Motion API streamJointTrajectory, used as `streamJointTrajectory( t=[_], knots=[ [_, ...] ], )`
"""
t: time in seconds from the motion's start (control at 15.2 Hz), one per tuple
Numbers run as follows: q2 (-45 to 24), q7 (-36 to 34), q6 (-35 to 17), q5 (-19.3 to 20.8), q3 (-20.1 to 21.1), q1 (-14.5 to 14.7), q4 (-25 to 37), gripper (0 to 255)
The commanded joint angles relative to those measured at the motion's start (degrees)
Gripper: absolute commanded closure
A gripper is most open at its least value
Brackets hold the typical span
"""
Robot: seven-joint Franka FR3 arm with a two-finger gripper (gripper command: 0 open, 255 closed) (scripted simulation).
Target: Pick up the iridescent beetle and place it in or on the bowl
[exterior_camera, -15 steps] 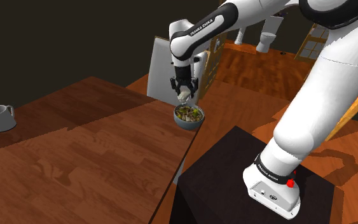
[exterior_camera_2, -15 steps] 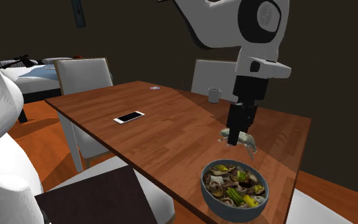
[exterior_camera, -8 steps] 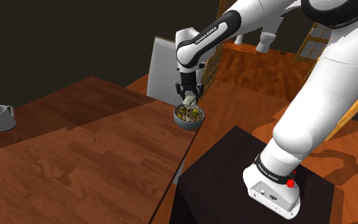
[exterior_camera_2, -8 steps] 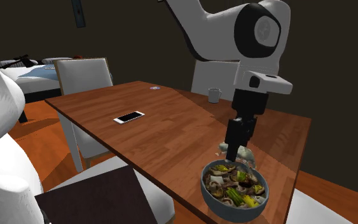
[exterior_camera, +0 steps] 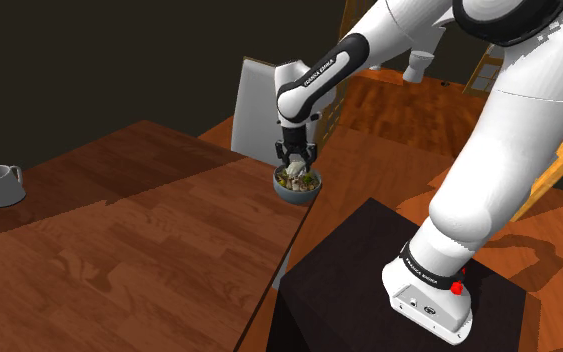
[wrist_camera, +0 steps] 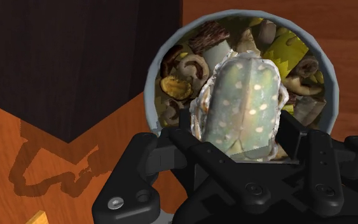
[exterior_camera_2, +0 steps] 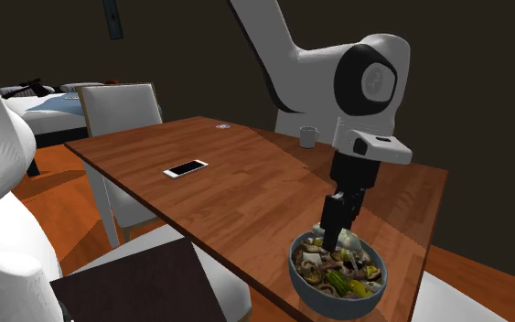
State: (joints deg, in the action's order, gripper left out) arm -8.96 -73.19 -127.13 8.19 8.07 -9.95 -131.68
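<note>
Gripper (exterior_camera: 295,168) fingers clamped on pale-green spotted beetle (wrist_camera: 247,105). Its long axis runs out from the palm, across the filled bowl (exterior_camera_2: 299,273). Beetle is just over the food, lower right of 2nd ext. view. Vs 1 s ago: arm lower; beetle was higher, above bowl.

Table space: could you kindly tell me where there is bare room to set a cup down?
Bare wood lies between the phone and the bowl, and between the phone and the mug. The bowl's corner is crowded: the pincer holds the beetle over it.
</note>
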Motion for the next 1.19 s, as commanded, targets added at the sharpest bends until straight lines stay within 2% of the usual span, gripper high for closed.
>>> streamJointTrajectory(
  t=[0.0,0.53,0.59,0.92,1.12],
  knots=[
    [-1.2,-0.3,-1.3,0.4,-0.1,0.0,-0.2,255],
    [-1.2,-0.3,-1.3,0.4,-0.1,0.0,-0.2,255],
    [-1.2,-0.3,-1.3,0.4,-0.1,0.0,-0.2,0],
    [-1.2,-0.3,-1.3,0.4,-0.1,0.0,-0.2,0],
    [1.7,0.4,4.4,-0.8,0.4,0.2,2.8,0]
  ],
)
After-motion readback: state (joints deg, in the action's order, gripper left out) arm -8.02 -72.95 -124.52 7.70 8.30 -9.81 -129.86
